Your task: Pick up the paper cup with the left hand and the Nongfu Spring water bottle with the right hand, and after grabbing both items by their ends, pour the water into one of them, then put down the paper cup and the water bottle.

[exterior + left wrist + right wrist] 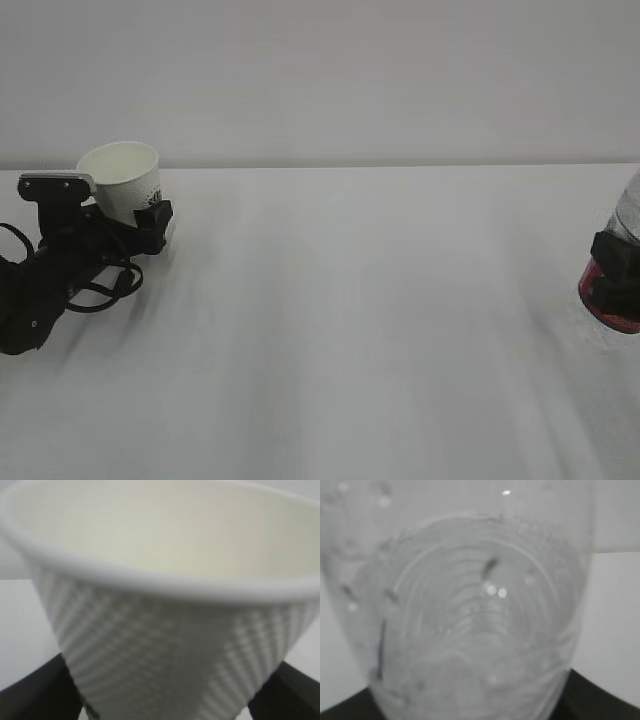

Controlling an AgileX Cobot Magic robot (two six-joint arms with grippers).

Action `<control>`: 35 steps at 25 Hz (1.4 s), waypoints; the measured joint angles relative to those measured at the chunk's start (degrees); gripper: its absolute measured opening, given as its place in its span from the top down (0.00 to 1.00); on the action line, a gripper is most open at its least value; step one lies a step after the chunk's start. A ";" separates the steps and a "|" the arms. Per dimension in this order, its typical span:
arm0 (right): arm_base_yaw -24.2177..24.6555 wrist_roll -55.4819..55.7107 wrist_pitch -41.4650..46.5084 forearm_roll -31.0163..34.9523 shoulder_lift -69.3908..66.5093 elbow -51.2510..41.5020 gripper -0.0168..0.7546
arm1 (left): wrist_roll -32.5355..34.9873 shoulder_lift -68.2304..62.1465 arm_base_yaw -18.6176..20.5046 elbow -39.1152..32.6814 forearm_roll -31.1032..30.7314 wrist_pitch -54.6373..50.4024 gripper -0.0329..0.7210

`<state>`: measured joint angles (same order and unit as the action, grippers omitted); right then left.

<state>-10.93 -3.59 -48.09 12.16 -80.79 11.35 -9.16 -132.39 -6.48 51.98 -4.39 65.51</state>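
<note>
Jaws of the left hand [150, 222] were spread wide around the lower part of the paper cup [125, 180], one dark finger [35, 692] on each side of the cup's tapered base in the left wrist view. The cup was tilted, its open mouth turned up and toward the exterior camera, at the far left of the white table [360, 320]. Its ribbed white wall [150, 650] filled most of the left wrist view; whether it held any liquid could not be told.

Jaws of the right hand [618, 262] were closed around the Nongfu Spring water bottle [612, 295] at the right edge of the exterior view, just above the red label. The right wrist view showed the clear bottle wall [470, 605] close up, with droplets on it.

Both items were well apart.
</note>
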 joint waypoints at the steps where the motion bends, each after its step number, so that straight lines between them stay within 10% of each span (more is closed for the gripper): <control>1: 0.00 -0.09 0.00 0.00 0.00 0.00 0.48 | 0.00 0.00 0.00 0.05 0.00 0.00 0.04; 35: 0.00 -0.09 1.34 0.00 0.00 0.00 0.48 | 0.00 1.21 0.00 1.12 -3.90 0.00 0.23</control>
<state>-10.93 -3.69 -46.75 12.16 -80.79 11.35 -9.16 -131.18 -6.48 53.10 -8.29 65.51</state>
